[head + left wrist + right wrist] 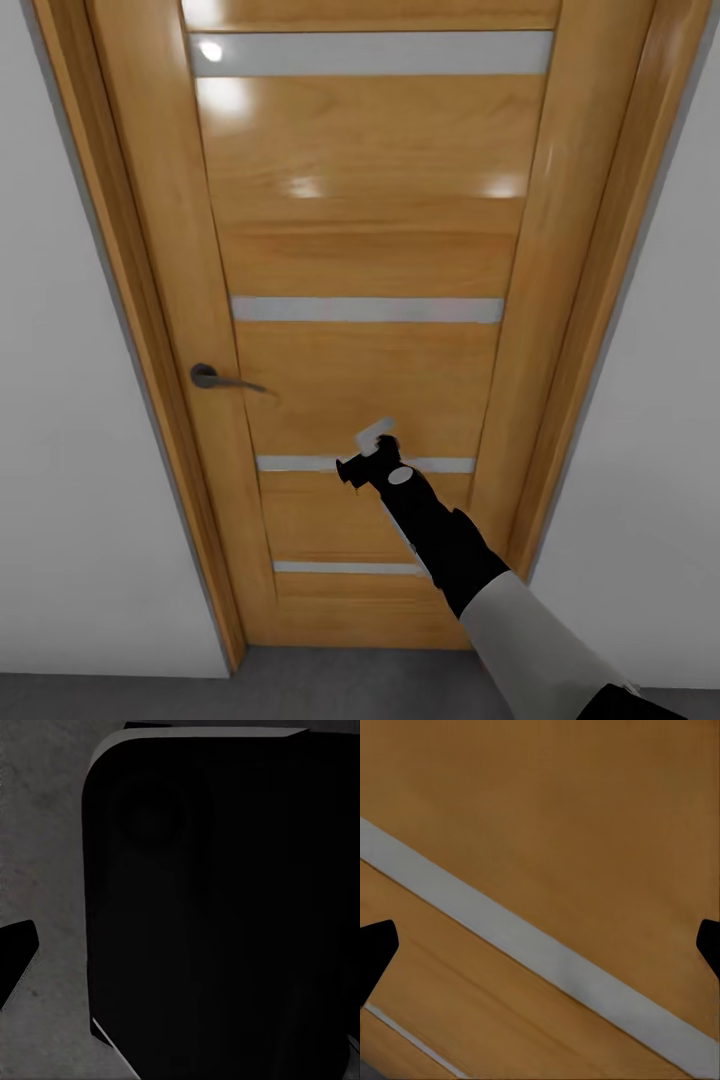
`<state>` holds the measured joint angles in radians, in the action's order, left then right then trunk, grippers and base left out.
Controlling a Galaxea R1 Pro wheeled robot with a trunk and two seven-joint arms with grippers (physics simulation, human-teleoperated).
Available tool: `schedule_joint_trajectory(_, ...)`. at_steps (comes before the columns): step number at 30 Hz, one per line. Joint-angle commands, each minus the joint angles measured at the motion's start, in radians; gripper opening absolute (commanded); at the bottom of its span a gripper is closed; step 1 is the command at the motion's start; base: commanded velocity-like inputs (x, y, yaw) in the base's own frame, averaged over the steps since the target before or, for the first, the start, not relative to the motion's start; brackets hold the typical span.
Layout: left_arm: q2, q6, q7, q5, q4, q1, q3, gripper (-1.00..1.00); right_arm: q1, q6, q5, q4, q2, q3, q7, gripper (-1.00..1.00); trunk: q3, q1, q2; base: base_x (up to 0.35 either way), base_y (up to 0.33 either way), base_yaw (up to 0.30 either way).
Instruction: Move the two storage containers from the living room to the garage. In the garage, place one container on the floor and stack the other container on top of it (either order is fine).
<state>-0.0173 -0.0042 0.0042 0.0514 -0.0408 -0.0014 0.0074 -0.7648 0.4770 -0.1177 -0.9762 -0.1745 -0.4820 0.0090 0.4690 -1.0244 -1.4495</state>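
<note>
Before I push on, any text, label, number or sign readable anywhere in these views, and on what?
None: there is no readable text in any view.
The door carries plain grey stripes and a handle, no lettering.
The walls are bare.
The right end effector, open and close to the door, shows no marking.
The left wrist view shows a dark unmarked body over grey floor.

The door (370,330) is cut off above; a dark body (225,907) hides the floor (45,832).

A home interior: an orange-brown wooden door (365,330) with a lever handle (222,379), white walls (60,450), grey floor (300,690).
</note>
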Motion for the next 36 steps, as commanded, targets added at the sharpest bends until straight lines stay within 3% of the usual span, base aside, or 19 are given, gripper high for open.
schedule_joint_trajectory(1,-0.001,0.000,0.000,0.005,-0.001,0.000,0.000,1.00,-0.001,0.006,-0.011,-0.001,0.000,-0.001,0.001,1.00,0.001,-0.001,0.000,0.321,0.000,0.000)
schedule_joint_trajectory(10,-0.001,0.000,0.000,0.005,-0.001,0.000,0.000,1.00,-0.001,0.006,-0.008,0.007,0.000,-0.003,0.000,1.00,0.001,-0.001,0.000,0.321,0.000,0.000)
schedule_joint_trajectory(14,-0.001,0.000,0.000,0.005,-0.001,0.000,0.000,1.00,-0.001,-0.003,-0.009,0.010,0.000,-0.048,-0.001,1.00,0.001,-0.001,0.000,0.311,0.000,0.000)
schedule_joint_trajectory(20,-0.001,0.000,-0.001,0.005,-0.001,0.000,0.000,1.00,-0.001,-0.007,-0.011,0.012,0.000,-0.058,-0.007,1.00,0.001,-0.001,0.000,0.280,0.000,0.000)
schedule_joint_trajectory(22,-0.001,0.000,-0.001,0.005,-0.001,0.000,0.000,1.00,-0.002,-0.031,-0.012,0.086,0.000,-0.062,-0.040,1.00,0.001,-0.001,0.000,0.155,0.000,0.000)
schedule_joint_trajectory(25,-0.001,0.000,-0.001,0.005,-0.001,0.000,0.000,1.00,-0.018,-0.047,-0.013,0.119,0.000,-0.063,-0.051,1.00,0.001,-0.001,0.000,0.056,0.000,0.000)
schedule_joint_trajectory(29,-0.001,-0.001,-0.001,0.005,-0.001,0.000,0.000,1.00,-0.109,-0.099,-0.008,0.248,0.000,-0.063,-0.067,1.00,0.001,-0.001,0.000,0.013,0.000,0.000)
schedule_joint_trajectory(30,-0.001,0.000,-0.001,0.005,-0.001,0.000,0.000,1.00,-0.210,-0.174,0.000,0.392,0.000,-0.062,-0.081,1.00,0.001,-0.001,0.000,0.000,0.000,0.000)
schedule_joint_trajectory(36,-0.001,0.000,-0.001,0.005,-0.001,0.000,0.000,1.00,-0.256,-0.182,0.002,0.409,0.000,-0.063,-0.082,1.00,0.001,-0.001,0.000,0.000,0.000,0.000)
